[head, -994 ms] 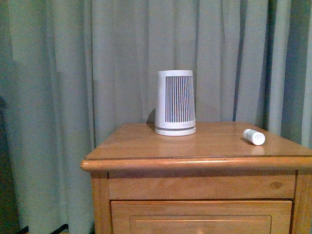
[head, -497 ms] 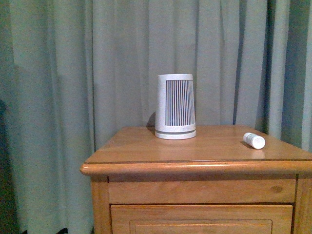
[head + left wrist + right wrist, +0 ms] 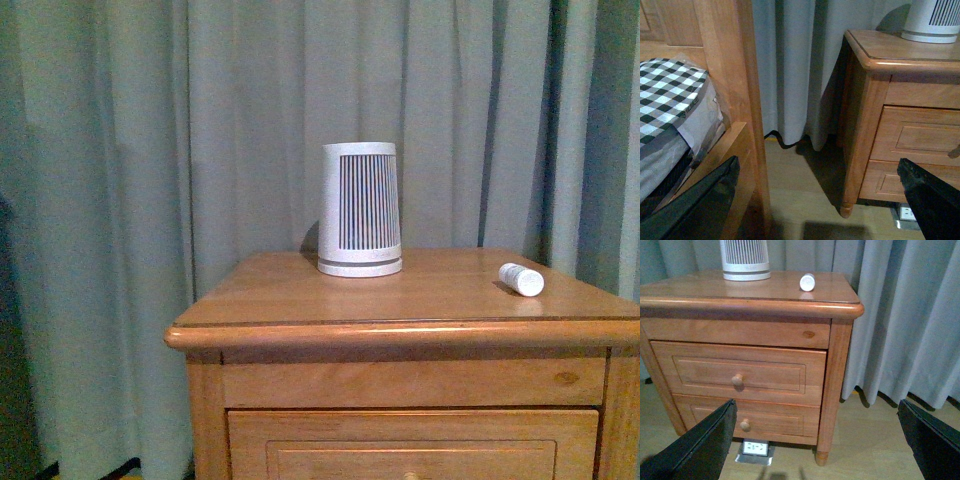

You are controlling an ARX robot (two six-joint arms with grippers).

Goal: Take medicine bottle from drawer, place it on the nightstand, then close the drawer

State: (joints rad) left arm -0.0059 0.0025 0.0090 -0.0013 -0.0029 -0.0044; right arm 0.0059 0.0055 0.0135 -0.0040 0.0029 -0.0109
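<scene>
Right claw [image 3: 815,440] agape, clear of medicine bottle [image 3: 807,282] atop nightstand [image 3: 840,305]

nightstand [image 3: 300,300] top: slatted device [image 3: 360,210] rear | medicine bottle [image 3: 521,279] right edge | front-left bare

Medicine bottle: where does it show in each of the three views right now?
Front view: medicine bottle lies on its side on the nightstand top, right of the slatted device.
Left wrist view: not in it.
Right wrist view: bottle on the top, cap toward camera.
Shared landmark: the slatted device.
</scene>
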